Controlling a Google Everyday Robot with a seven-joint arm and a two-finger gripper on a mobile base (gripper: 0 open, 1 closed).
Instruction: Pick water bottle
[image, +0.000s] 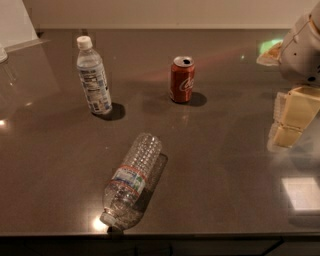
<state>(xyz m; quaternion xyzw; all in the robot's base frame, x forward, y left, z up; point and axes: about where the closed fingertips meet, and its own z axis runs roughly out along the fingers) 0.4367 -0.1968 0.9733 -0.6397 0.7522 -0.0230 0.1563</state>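
The water bottle is clear, ribbed and crinkly, with a narrow red-edged white and blue-green label band. It lies on its side near the front edge of the dark table, cap end toward the front left. My gripper hangs at the right edge of the view, above the table. It is well to the right of the bottle, apart from it, and holds nothing that I can see.
A smoother bottle with a white cap and tall white label stands upright at the back left. A red soda can stands upright at the back centre. The table's front edge runs just below the lying bottle.
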